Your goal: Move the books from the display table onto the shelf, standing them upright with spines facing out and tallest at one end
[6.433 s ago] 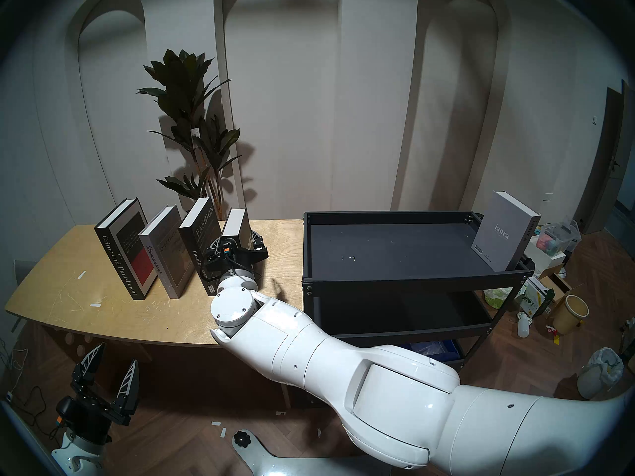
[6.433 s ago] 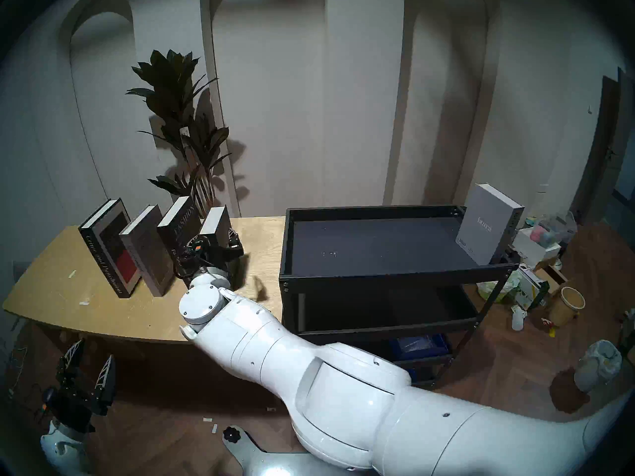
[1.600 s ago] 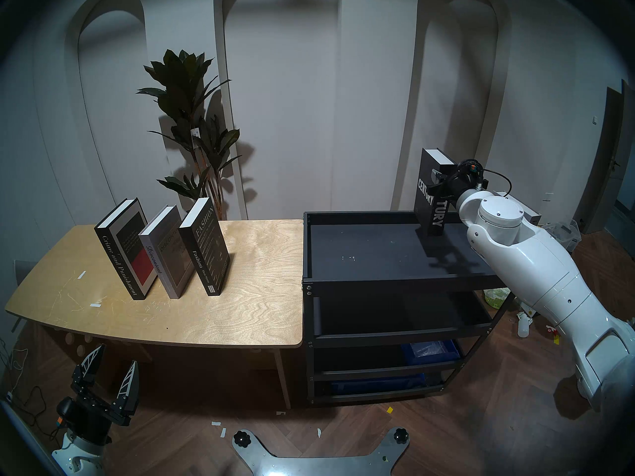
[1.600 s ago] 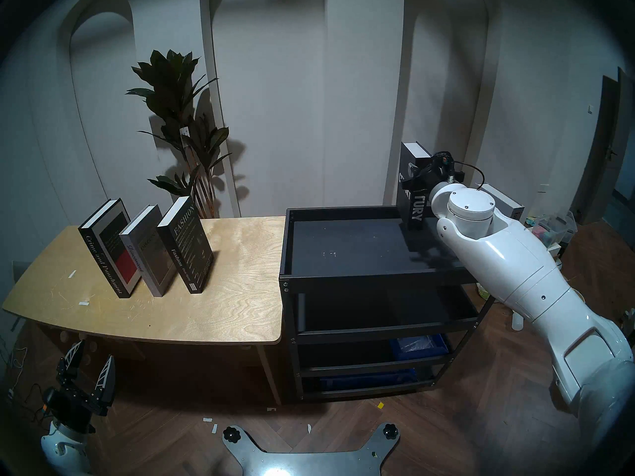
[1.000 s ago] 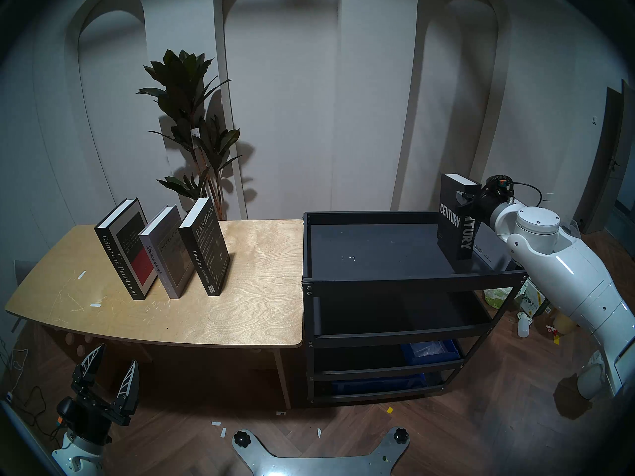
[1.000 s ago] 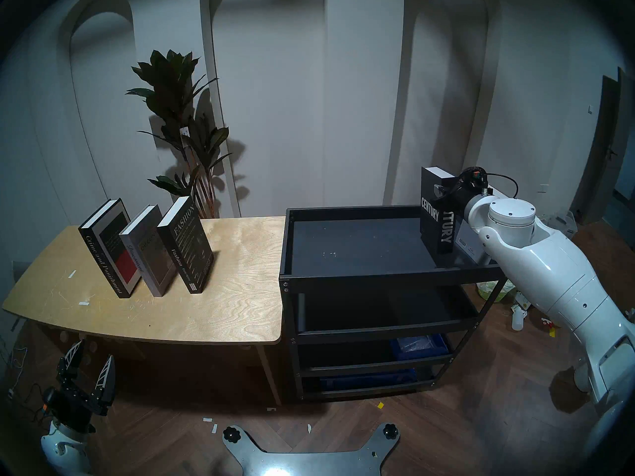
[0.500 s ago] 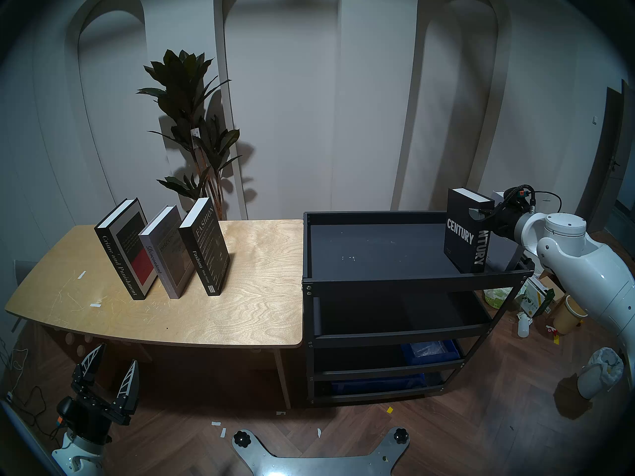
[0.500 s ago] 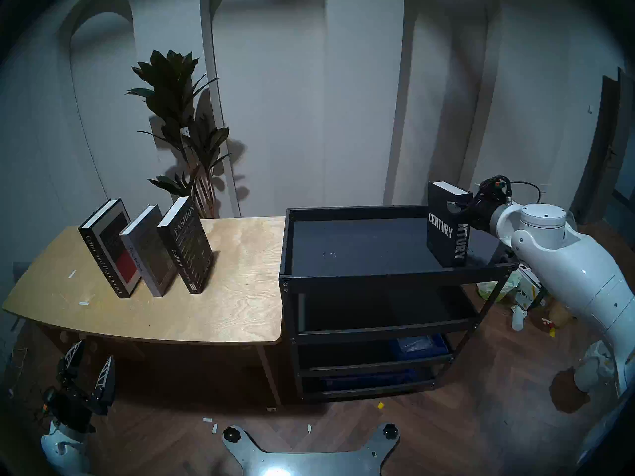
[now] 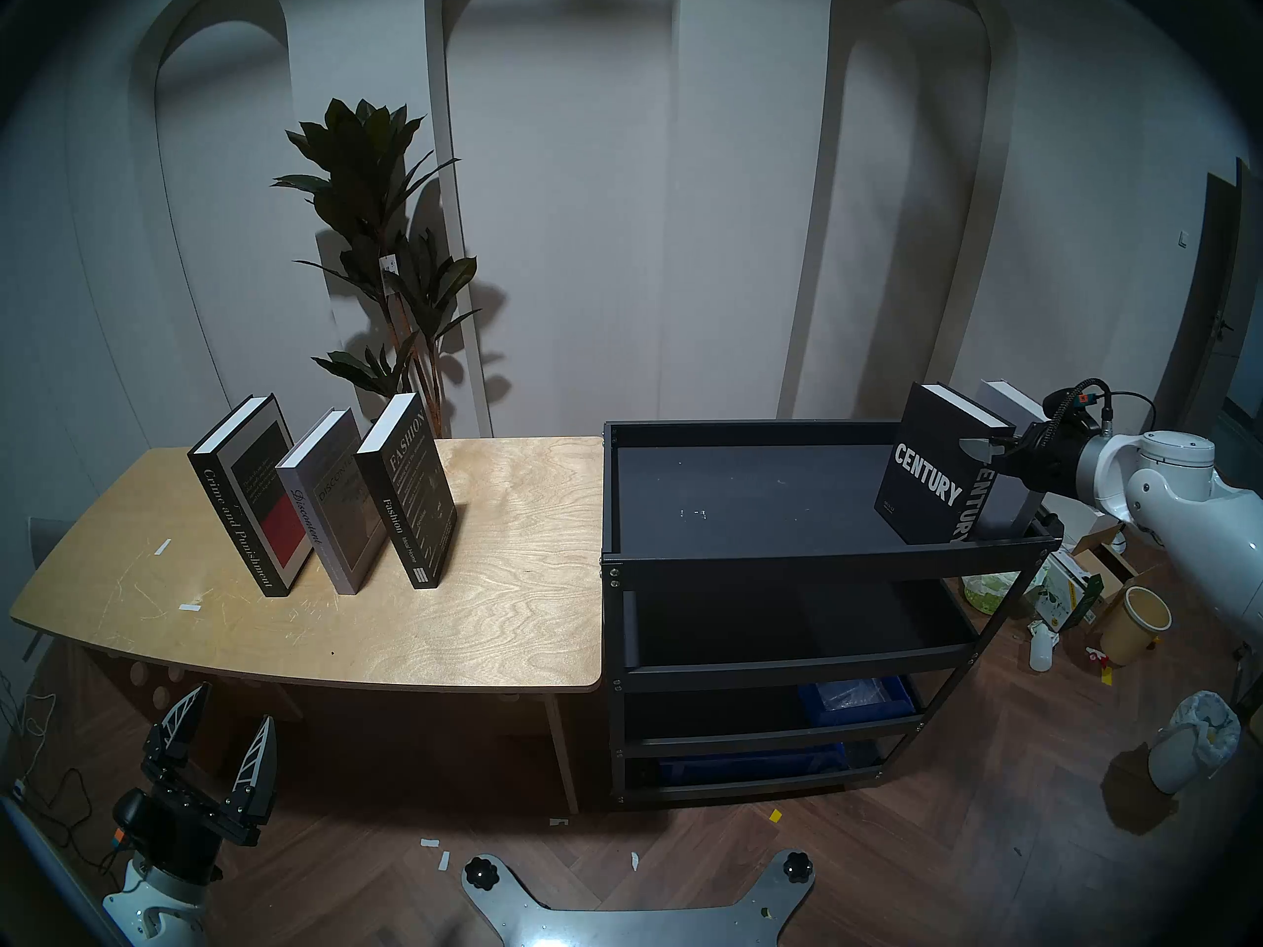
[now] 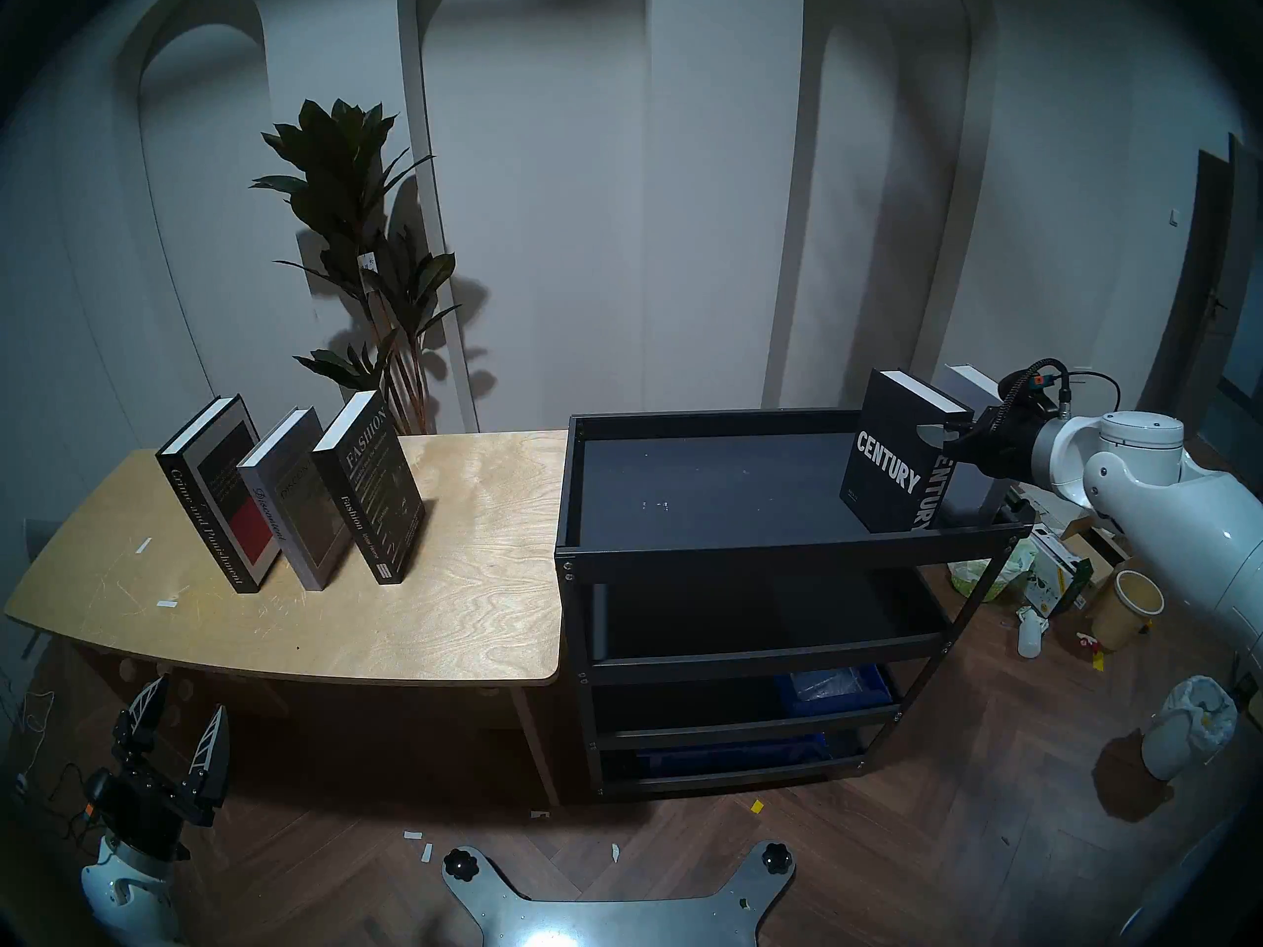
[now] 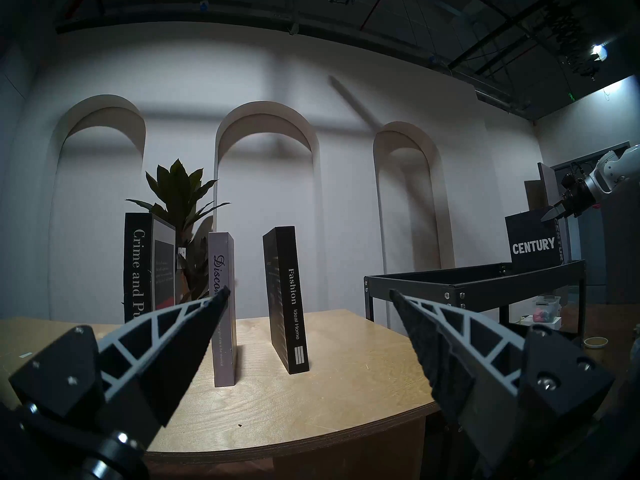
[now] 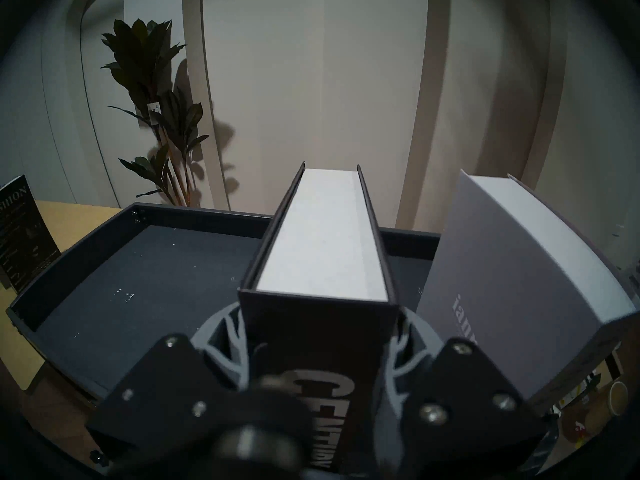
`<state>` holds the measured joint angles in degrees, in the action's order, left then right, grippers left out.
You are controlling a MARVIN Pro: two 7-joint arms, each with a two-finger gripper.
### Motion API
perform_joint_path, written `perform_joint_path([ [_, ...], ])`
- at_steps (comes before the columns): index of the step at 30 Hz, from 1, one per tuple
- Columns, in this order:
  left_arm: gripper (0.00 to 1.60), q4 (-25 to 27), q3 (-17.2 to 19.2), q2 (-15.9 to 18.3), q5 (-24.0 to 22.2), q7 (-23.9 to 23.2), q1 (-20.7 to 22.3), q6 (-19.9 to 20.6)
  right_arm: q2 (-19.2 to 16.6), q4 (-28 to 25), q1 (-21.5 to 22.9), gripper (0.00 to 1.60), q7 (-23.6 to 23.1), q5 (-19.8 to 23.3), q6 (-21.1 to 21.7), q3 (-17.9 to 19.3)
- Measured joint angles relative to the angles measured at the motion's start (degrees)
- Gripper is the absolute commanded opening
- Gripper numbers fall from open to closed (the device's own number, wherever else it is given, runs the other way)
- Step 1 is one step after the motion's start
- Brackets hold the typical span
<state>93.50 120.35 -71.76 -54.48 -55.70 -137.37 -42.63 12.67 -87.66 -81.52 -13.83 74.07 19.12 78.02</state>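
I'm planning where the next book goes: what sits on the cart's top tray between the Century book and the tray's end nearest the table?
Nothing: in the head view, the tray floor left of the Century book is bare, only pale specks.

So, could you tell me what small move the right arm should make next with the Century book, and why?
Probably ease the Century book against the grey ianra book, then open. The right gripper grips its spine end, its base is low at the cart's top tray, and a gap shows between the two books.
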Motion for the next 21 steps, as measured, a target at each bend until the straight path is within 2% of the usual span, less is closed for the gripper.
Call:
perform_joint_path([
  [8,1.6,0.1,0.0,0.0,0.0,0.0,0.0,0.0,-1.9,3.2,-5.2,0.0,-7.3,2.3,-2.7,3.6],
  [13,1.6,0.3,0.0,0.0,0.0,0.0,-0.1,0.0,-2.8,4.0,-8.4,0.0,-11.9,2.7,-6.0,6.8],
  [21,1.6,0.4,0.0,0.0,0.0,0.0,-0.3,0.0,-3.7,2.4,-11.9,0.0,-15.2,2.0,-10.5,11.4],
])
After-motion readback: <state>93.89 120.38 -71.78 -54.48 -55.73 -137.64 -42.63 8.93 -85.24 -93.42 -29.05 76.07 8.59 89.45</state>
